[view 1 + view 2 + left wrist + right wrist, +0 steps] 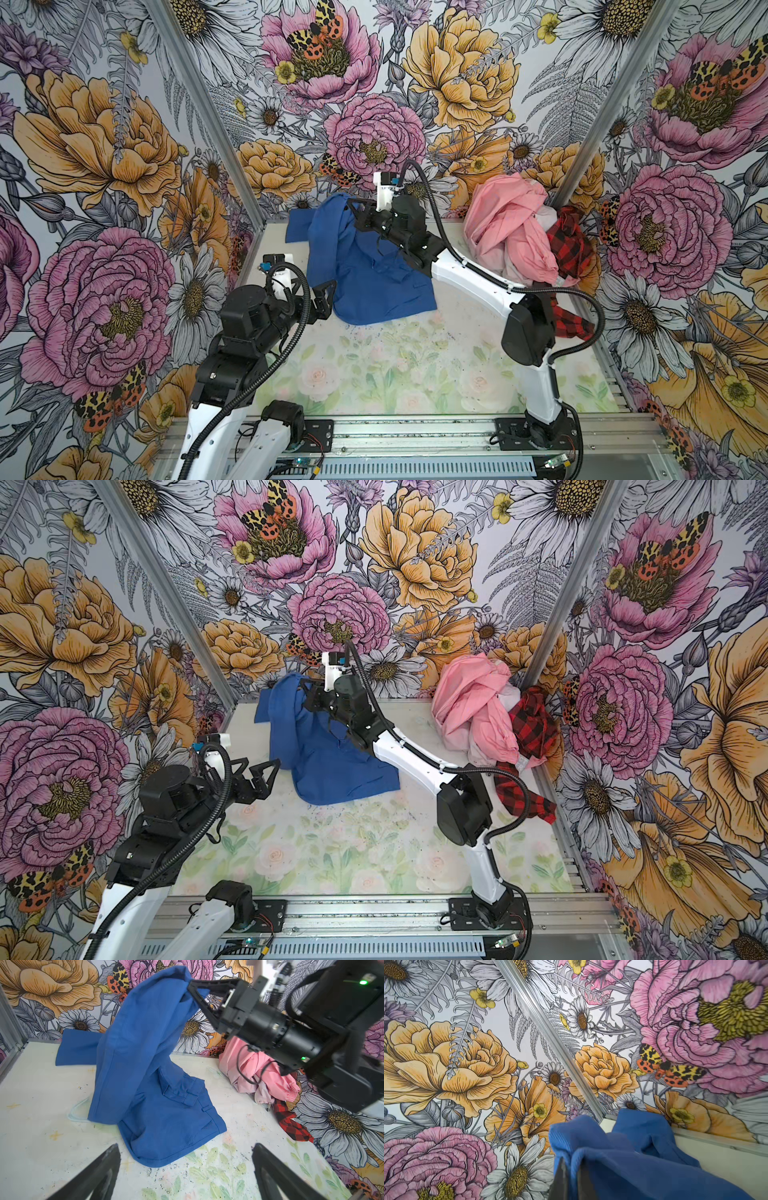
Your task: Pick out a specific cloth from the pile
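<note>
My right gripper point(352, 204) was clamped on a raised fold of the cloth point(370, 278), its lower part lay spread on the table point(395, 365), well apart from the pile point(511, 232), my left gripper point(258, 771) stood wide open just beside the cloth

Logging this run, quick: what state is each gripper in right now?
Left gripper: open, empty.
Right gripper: shut on the cloth, holding one end up.

Matt, finely ribbed weave of the cloth point(141, 1047); soft flannel and pink fabric of the pile point(515, 232)
</note>
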`<state>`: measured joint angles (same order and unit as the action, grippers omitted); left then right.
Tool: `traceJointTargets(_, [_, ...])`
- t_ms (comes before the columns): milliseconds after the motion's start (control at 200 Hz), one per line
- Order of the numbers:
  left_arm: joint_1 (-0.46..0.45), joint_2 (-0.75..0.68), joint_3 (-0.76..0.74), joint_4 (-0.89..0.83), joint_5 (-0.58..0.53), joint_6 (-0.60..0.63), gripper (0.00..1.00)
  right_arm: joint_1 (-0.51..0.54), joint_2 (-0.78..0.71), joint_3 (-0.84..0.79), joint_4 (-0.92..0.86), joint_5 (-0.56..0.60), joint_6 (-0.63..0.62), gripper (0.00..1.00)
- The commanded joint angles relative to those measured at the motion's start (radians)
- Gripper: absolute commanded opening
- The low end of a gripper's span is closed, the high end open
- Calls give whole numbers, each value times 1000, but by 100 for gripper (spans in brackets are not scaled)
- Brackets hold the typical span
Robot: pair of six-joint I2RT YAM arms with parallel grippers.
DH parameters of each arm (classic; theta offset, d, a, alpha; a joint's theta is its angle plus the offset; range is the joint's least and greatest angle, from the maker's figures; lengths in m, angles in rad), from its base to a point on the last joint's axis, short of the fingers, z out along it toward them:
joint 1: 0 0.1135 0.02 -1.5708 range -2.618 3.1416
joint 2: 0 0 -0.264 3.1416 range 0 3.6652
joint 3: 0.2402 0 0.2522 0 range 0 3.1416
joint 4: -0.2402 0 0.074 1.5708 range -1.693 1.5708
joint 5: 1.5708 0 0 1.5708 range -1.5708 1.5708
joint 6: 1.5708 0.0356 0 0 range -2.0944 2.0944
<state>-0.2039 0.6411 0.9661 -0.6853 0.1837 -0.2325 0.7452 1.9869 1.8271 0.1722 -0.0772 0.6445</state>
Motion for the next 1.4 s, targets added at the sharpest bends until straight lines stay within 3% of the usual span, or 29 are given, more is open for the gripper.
traceJointTargets(0, [-4,41,32,-16,13,22,99,-24,-201,-229,85,89,-26,0])
traceJointTargets(130, [-21,104,51,-2,13,26,99,-24,-297,-422,-77,152,-85,0])
traceJointTargets(280, [-53,214,90,14,-6,3,99,-47,-222,-535,-64,145,-131,0])
traceJointTargets(385, [-90,309,144,4,-3,5,99,-82,-172,-502,-162,114,-132,42])
traceJointTargets(435, [-112,354,169,-9,-19,11,99,-85,-213,-539,-175,164,-146,62])
traceJointTargets(500, [-139,421,209,-35,-56,20,99,-87,-300,-599,-217,258,-183,96])
traceJointTargets(515, [-144,439,218,-40,-64,21,99,-87,-323,-614,-230,276,-191,99])
traceJointTargets(595, [-173,527,265,-52,-92,19,99,-100,-450,-701,-330,351,-188,99])
traceJointTargets(736, [-197,736,373,-86,-179,-24,99,-121,-700,-938,-465,377,-131,99])
traceJointTargets(946, [-16,1104,662,-68,-178,-143,99,-124,-961,-1120,-530,293,-58,99])
traceJointTargets(1161, [118,1551,1141,-107,-312,-197,99,-108,-1026,-1167,-530,239,-51,99])
traceJointTargets(1266, [148,1781,1429,-179,-275,-129,99,-110,-1032,-1174,-529,257,-62,99])
traceJointTargets(1396, [147,1924,1597,-179,-311,-61,99,-116,-1009,-1158,-529,260,-86,99])
